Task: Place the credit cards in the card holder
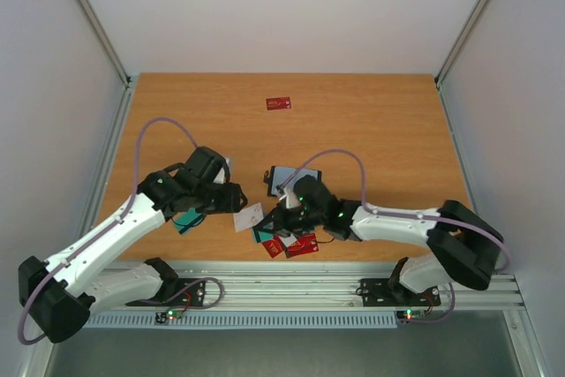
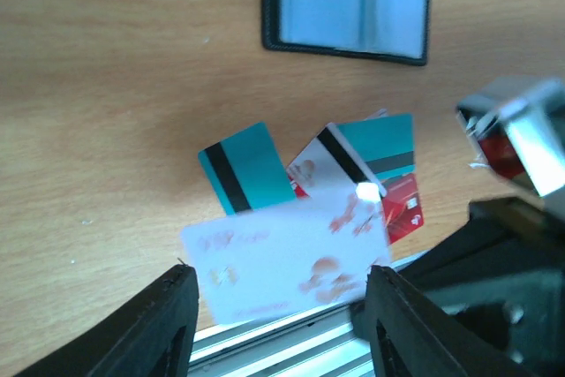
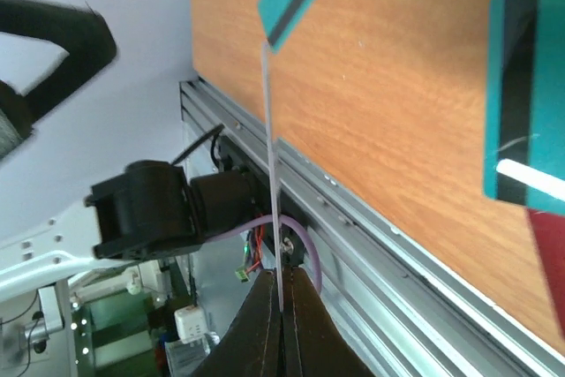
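Since the wood worktop is biggest, start there. The card holder lies on it near the middle, open and flat. It has a black rim and a pale blue inside in two panels, with its long axis across the left wrist view.

The white card, blurred with faint reddish print, is up off the worktop between the two hands, nearer the front than the holder. Its long axis runs from one hand toward the other. The left wrist view shows its face; the right wrist view shows only a thin pale edge.

The right hand is pinched tight on that edge. The left hand has its fingers apart on either side of the card; whether they touch it I cannot tell.

A pile by the front rail holds a teal card with a dark stripe, a striped white card, a second teal card and a red card, all overlapping and tilted.

Only the top view shows the far red card, alone near the back. An outlying teal card sits by the left arm.
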`<move>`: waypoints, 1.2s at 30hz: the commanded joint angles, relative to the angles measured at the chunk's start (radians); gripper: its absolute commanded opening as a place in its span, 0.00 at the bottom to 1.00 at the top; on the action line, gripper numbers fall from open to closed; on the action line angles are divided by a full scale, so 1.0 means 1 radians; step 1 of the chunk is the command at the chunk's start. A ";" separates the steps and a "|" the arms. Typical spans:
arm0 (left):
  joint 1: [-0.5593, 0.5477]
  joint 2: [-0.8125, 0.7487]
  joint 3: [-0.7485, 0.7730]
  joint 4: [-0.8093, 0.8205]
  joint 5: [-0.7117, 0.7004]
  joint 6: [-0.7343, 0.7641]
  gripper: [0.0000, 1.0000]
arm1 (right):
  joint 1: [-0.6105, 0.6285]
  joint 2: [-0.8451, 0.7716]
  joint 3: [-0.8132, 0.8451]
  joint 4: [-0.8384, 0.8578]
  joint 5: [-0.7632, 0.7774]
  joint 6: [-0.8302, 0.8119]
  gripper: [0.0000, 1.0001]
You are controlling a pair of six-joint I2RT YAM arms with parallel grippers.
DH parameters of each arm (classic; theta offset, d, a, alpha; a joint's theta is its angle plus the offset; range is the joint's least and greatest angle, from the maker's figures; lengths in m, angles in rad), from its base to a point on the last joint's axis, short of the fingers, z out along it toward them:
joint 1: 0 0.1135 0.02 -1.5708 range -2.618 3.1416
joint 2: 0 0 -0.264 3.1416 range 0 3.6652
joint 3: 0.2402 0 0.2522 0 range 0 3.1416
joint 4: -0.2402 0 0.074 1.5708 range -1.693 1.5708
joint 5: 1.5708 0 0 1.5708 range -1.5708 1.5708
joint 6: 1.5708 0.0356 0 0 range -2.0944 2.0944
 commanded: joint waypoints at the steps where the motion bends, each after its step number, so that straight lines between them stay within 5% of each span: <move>1: -0.001 -0.042 0.061 0.045 0.026 0.026 0.55 | -0.114 -0.146 0.046 -0.279 -0.099 -0.175 0.01; 10: 0.002 -0.147 0.054 0.287 0.178 -0.094 0.70 | -0.395 -0.355 0.178 -0.610 -0.295 -0.330 0.01; 20: 0.145 -0.164 0.036 0.610 0.395 -0.272 0.71 | -0.557 -0.434 0.336 -0.640 -0.542 -0.302 0.01; 29: 0.157 -0.129 -0.033 0.928 0.579 -0.374 0.63 | -0.558 -0.410 0.423 -0.593 -0.632 -0.256 0.01; 36: 0.156 -0.090 -0.036 1.011 0.656 -0.410 0.44 | -0.558 -0.398 0.436 -0.574 -0.668 -0.237 0.01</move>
